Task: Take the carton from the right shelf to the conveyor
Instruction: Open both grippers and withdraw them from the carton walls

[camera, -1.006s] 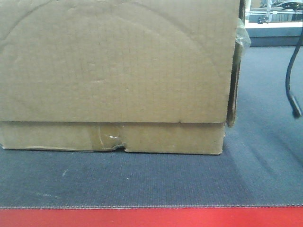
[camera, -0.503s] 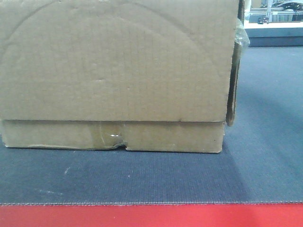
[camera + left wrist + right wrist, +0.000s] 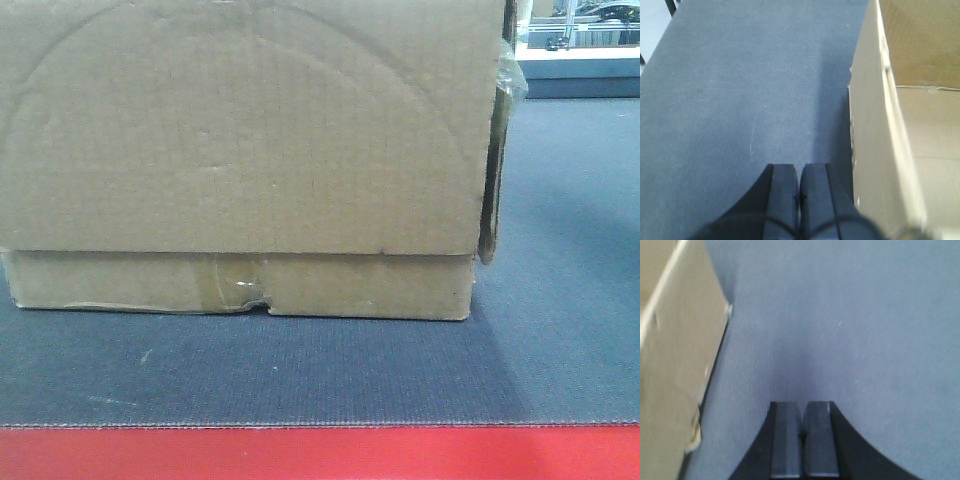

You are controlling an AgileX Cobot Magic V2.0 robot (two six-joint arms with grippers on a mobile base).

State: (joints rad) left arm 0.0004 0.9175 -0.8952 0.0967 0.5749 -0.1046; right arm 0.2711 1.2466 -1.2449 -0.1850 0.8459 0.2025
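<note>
A large brown cardboard carton [image 3: 240,150] sits flat on the conveyor [image 3: 330,375], filling most of the front view. Its near face shows a faint curved crease, a horizontal flap seam low down, a patch of clear tape [image 3: 232,285] and a small torn notch [image 3: 264,306] at the bottom edge. A side flap [image 3: 492,170] stands slightly away from the carton's right corner.

The conveyor is a dark grey-blue, finely textured belt running away behind the carton, with a bright red edge strip [image 3: 320,455] along its near side.

From the left wrist view, the left claw [image 3: 799,195] hangs over bare belt with its two dark fingers pressed together, holding nothing; the carton's open top and side wall [image 3: 875,130] lie just to its right. From the right wrist view, the right claw [image 3: 802,440] also has its fingers together and empty, above the belt, with the carton's side [image 3: 675,365] to its left, apart from it.
</note>
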